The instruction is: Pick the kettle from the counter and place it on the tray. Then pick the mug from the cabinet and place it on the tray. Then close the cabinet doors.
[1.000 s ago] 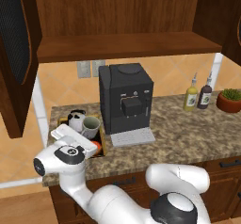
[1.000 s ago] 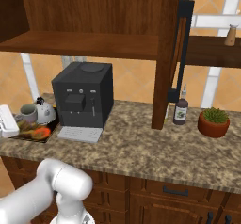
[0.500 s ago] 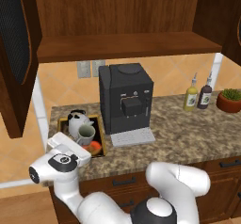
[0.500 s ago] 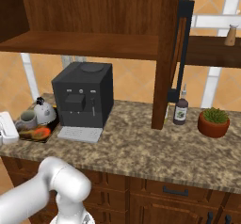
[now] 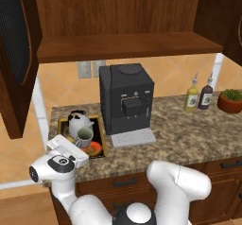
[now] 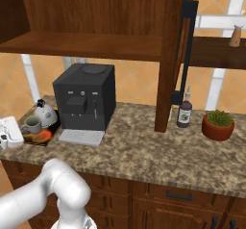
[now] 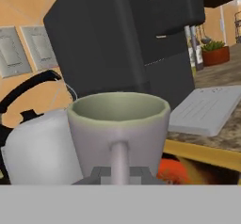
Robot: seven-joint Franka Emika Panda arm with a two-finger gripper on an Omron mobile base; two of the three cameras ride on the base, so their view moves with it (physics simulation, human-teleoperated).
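Note:
The grey mug stands upright over the gold-rimmed tray, just in front of the white kettle, which sits on the tray. My gripper comes in from the front left and is shut on the mug's handle. In the hand view the mug is very close, and its handle runs down between my fingertips. The kettle is behind it on the left. I cannot tell whether the mug's base touches the tray. Both cabinet doors stand open, and the cabinet shelf is bare.
A black coffee machine with a grey drip plate stands right of the tray on the granite counter. Two bottles and a potted plant sit at the far right. Drawers run below the counter edge.
The mug has come down and slightly forward beside the kettle, carried by my hand. The hand has sunk a little. The kettle and the doors have not moved.

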